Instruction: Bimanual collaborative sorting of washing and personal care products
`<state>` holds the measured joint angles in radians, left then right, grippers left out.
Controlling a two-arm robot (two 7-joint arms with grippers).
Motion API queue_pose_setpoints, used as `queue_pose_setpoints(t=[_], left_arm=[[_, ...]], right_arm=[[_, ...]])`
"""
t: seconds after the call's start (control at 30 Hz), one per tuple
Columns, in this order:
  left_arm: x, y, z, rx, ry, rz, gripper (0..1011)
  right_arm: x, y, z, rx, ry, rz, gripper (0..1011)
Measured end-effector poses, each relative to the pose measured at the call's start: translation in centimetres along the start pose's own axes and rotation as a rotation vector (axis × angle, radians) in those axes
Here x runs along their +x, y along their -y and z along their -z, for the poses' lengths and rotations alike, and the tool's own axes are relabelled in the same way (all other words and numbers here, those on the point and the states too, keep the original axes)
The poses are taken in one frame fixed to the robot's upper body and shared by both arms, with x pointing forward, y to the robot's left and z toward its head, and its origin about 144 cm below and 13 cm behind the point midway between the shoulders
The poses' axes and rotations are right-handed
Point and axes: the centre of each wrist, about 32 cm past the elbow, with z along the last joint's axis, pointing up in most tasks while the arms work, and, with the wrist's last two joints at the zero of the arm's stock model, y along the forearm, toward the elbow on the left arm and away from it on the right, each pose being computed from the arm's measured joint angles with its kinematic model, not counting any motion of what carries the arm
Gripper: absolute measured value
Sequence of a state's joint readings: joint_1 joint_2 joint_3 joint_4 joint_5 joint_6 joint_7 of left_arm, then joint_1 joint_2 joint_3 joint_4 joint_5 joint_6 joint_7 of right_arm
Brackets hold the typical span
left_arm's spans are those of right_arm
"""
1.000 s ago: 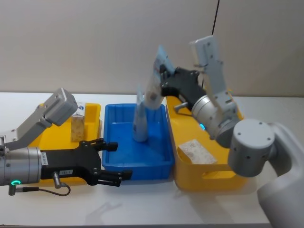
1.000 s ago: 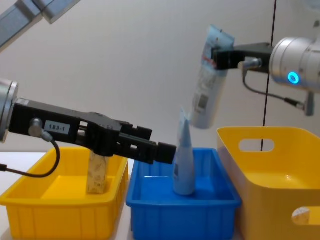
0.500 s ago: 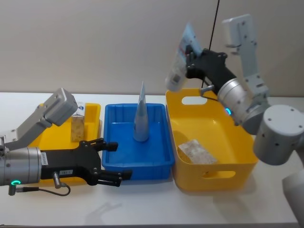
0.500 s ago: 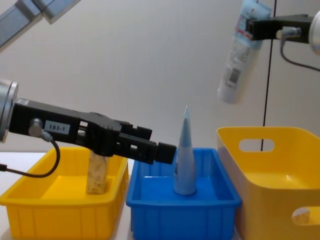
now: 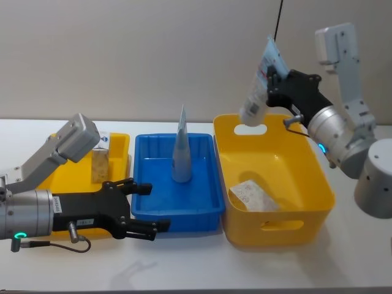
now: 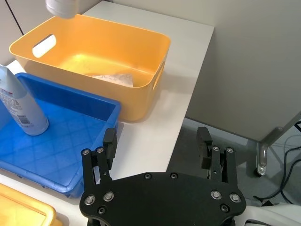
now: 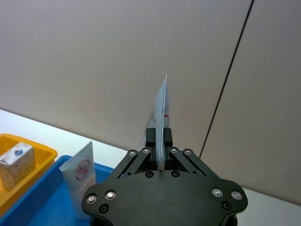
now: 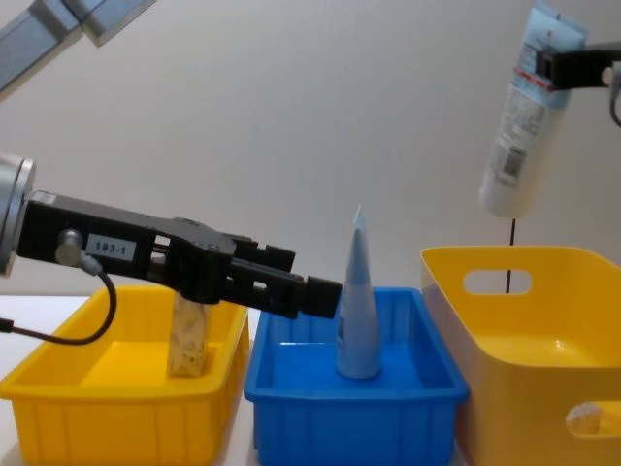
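we count the sorting as partly done: the floral pack [image 5: 254,195] lies in the large yellow basket [image 5: 318,184] at right, the small carton [image 5: 100,160] stands in the left yellow bin [image 5: 120,145], and one tube [image 5: 180,147] stands upright in the blue tray [image 5: 205,202] at centre. our right gripper [image 5: 274,78], upper right of the head view, clenches the second tube [image 5: 260,92] by its crimped end, cap down over the basket's far rim — unplaced. our left gripper [image 5: 144,208], lower left, rests spread and empty before the tray. white table [image 5: 196,263], plain beige wall [image 5: 153,55].

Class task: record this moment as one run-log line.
right gripper: holds squeeze tube above yellow basket | left gripper: open, idle | second tube: upright, blue tray
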<state>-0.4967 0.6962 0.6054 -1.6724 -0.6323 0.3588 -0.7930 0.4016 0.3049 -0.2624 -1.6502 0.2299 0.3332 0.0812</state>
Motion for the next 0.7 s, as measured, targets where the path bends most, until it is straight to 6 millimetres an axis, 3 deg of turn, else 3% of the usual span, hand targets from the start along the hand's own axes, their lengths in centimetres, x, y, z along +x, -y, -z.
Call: queue_pose_setpoints(t=[0.13, 0.23, 0.3, 0.47, 0.7], left_arm=[[0.0, 0.0, 0.0, 0.0, 0.0, 0.0, 1002], [0.0, 0.0, 0.0, 0.0, 0.0, 0.0, 1002], [0.0, 0.0, 0.0, 0.0, 0.0, 0.0, 1002], [0.0, 0.0, 0.0, 0.0, 0.0, 0.0, 1002], [0.0, 0.0, 0.0, 0.0, 0.0, 0.0, 1002]], right_arm=[[0.4, 0.3, 0.2, -0.013, 0.002, 0.008, 51], [0.5, 0.5, 0.3, -0.02, 0.004, 0.013, 105], [0.7, 0.7, 0.4, -0.026, 0.005, 0.017, 203], [0.9, 0.8, 0.5, -0.033, 0.007, 0.021, 325], [1.1, 1.0, 0.6, -0.042, 0.009, 0.026, 570]])
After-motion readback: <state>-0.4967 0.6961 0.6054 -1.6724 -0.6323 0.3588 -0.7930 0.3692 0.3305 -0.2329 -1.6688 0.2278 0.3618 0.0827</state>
